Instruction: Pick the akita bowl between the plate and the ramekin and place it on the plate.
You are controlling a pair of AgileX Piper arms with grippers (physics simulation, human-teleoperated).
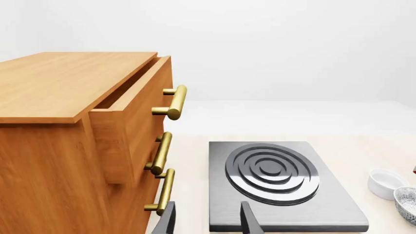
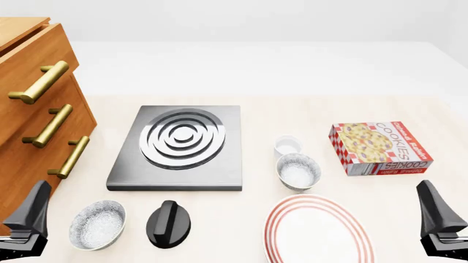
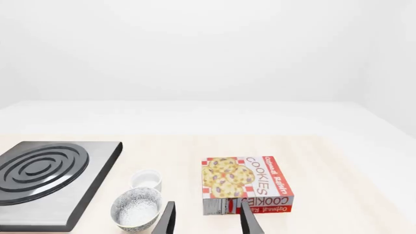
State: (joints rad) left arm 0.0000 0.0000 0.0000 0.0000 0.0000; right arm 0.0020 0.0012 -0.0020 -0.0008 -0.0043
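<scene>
Nothing is done yet. The bowl (image 2: 297, 171) stands on the counter (image 2: 292, 109) between the ramekin (image 2: 288, 146) and the plate (image 2: 319, 230), toward the near edge. Both pincers, left (image 1: 206, 219) and right (image 3: 206, 219), are spread, holding nothing; grasping, lifting and placing all remain.

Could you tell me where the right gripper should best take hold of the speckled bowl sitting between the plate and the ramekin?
Probably the bowl rim nearest the cookie box, from above: it stands upright and open, and the ramekin crowds its far edge.
</scene>
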